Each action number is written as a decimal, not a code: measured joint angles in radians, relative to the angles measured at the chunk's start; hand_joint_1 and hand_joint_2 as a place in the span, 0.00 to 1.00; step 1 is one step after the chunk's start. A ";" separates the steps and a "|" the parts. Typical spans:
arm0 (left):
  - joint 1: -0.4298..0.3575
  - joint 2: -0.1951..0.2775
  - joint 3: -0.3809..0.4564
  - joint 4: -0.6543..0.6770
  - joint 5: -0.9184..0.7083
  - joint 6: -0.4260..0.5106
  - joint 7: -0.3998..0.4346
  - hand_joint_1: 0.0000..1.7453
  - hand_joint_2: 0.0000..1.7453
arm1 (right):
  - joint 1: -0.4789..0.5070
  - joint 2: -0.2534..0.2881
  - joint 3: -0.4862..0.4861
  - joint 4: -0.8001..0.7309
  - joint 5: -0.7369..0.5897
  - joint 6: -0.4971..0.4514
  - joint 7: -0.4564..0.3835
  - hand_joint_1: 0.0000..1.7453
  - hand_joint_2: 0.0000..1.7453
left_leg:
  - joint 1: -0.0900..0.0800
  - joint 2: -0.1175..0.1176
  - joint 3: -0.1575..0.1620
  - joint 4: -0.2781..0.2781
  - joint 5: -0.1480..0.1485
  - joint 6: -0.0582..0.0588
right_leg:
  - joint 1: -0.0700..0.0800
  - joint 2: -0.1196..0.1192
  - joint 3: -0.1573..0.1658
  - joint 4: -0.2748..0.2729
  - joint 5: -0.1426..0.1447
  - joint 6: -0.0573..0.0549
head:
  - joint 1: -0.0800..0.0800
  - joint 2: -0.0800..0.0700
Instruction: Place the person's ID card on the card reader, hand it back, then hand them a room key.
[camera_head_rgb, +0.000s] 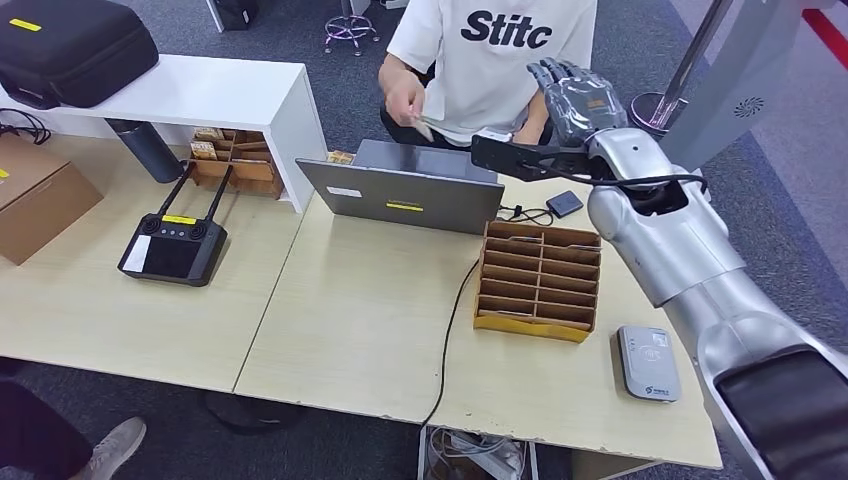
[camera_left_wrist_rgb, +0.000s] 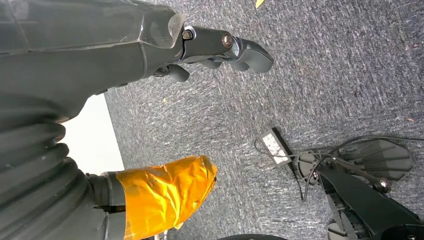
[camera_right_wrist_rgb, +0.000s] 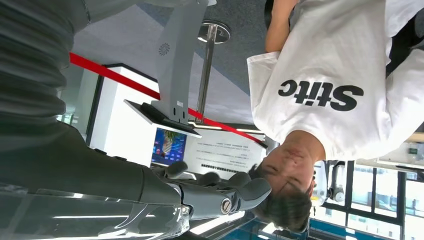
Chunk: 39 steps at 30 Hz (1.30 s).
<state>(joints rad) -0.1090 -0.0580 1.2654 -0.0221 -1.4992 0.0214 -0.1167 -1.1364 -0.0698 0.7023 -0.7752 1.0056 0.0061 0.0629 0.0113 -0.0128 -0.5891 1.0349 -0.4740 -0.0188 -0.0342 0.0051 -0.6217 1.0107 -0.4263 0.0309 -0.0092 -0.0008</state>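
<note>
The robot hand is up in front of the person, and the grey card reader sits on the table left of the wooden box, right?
Not quite. In the head view the right robot hand is up, but the card reader sits right of the wooden box.

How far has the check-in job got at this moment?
Early stage, it seems. The right hand is raised toward the person and holds nothing; the person holds a card near the laptop. The card reader on the table has nothing on it. Reading the card, returning it and the room key all look left to do.
</note>
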 joint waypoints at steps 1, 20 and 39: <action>0.000 0.000 0.000 0.000 0.000 0.000 0.000 0.00 1.00 | 0.000 0.000 0.001 0.000 0.000 0.000 0.000 0.00 1.00 | 0.000 0.000 0.000 0.000 0.000 0.000 | 0.000 0.000 0.000 0.000 0.000 0.000 | 0.000 0.000; 0.018 0.000 0.021 0.000 0.000 -0.006 -0.023 0.00 1.00 | 0.142 -0.044 -0.113 -0.205 -0.175 -0.169 -0.083 0.00 1.00 | 0.000 0.000 0.000 0.000 0.000 0.000 | 0.000 0.000 -0.001 -0.001 0.000 0.000 | 0.000 0.000; 0.058 -0.007 0.060 0.000 0.002 0.067 -0.032 0.00 1.00 | 0.715 -0.273 -0.341 -0.611 0.004 -0.237 -0.105 0.00 1.00 | 0.000 0.000 0.000 0.000 -0.005 0.002 | 0.000 0.000 0.000 -0.002 -0.002 0.001 | 0.000 0.000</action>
<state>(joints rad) -0.0515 -0.0652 1.3256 -0.0221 -1.4973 0.0881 -0.1486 -0.4216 -0.3430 0.3616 -1.3862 1.0093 -0.2306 -0.0417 0.0113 -0.0131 -0.5895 1.0350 -0.4787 -0.0167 -0.0341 0.0047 -0.6215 1.0082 -0.4284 0.0324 -0.0092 -0.0008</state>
